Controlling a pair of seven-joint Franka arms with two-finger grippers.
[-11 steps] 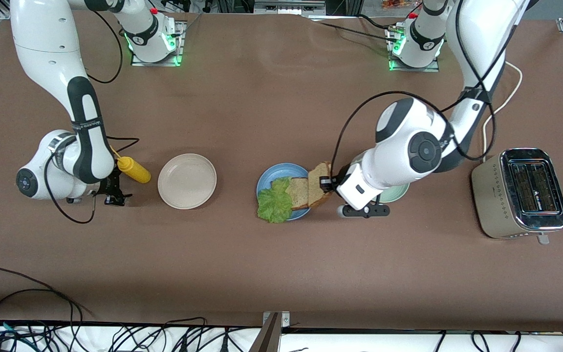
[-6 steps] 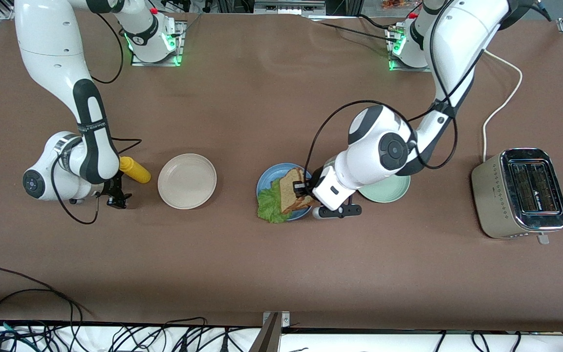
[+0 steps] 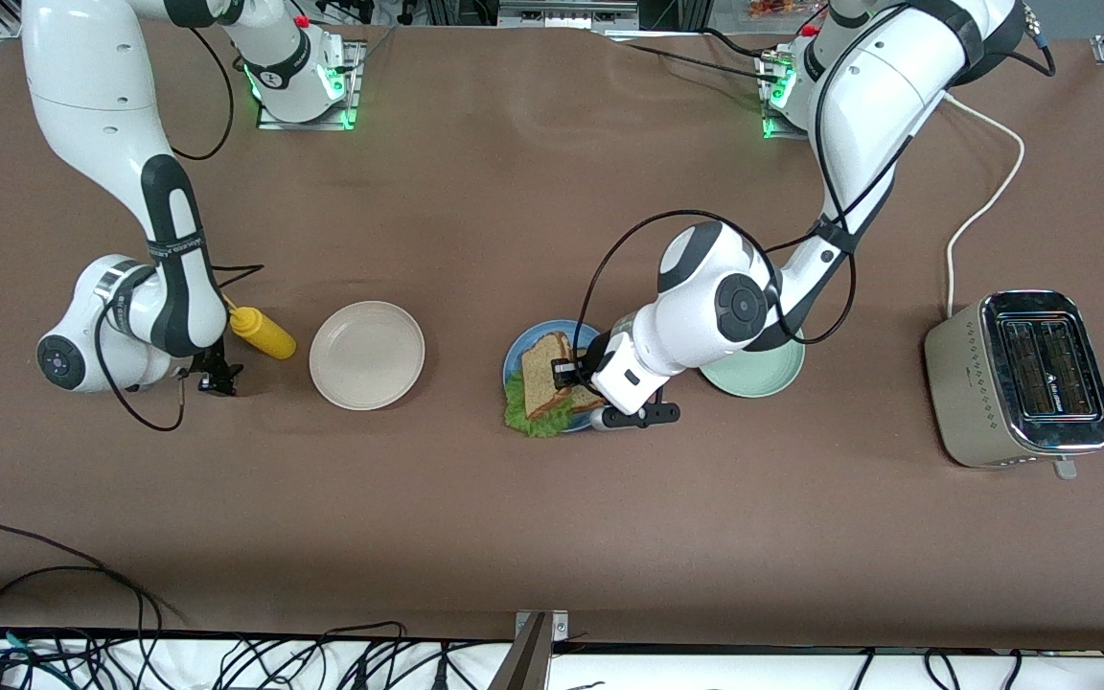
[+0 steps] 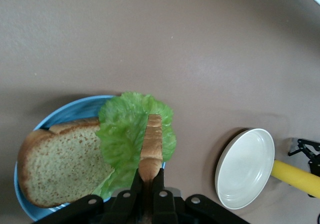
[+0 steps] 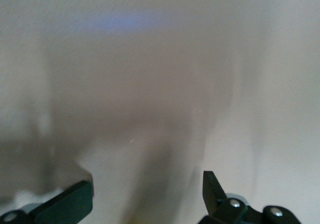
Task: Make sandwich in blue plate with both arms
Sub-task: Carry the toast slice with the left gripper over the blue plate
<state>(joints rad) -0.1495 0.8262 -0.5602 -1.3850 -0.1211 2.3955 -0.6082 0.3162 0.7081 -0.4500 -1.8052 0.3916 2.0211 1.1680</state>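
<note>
Three plates lie before you in the front view. Your blue plate [image 3: 515, 349] carries a lower bread slice [image 3: 583, 401] and a lettuce leaf [image 3: 535, 420] that spills over the rim nearest the camera. Your beige plate [image 3: 367, 355], toward the right arm's end, has nothing in it; the pale green plate [image 3: 761, 372], just beside the blue one toward the left arm's end, is partly covered by the left arm. Your left gripper [image 3: 565, 372] is clamped on the upper bread slice [image 3: 540, 371], holding it tilted over the blue plate and its contents. Your right gripper [image 3: 212, 378] hangs low over bare table, near the yellow squeeze bottle [image 3: 262, 332]. A toaster [image 3: 1020, 378] stands at the left arm's end.

Left wrist view: your fingers [image 4: 136, 182] pinch the upper slice [image 4: 150, 147] edge-on above the lettuce [image 4: 134, 137]; the lower slice [image 4: 62, 166] lies flat in the blue plate [image 4: 70, 113] with the leaf overlapping it. You also see the beige plate [image 4: 245, 168] and bottle [image 4: 296, 176].

Right wrist view: your right gripper's fingers [image 5: 215, 188] stand spread apart, grasping nothing, above the tabletop [image 5: 160, 84].
</note>
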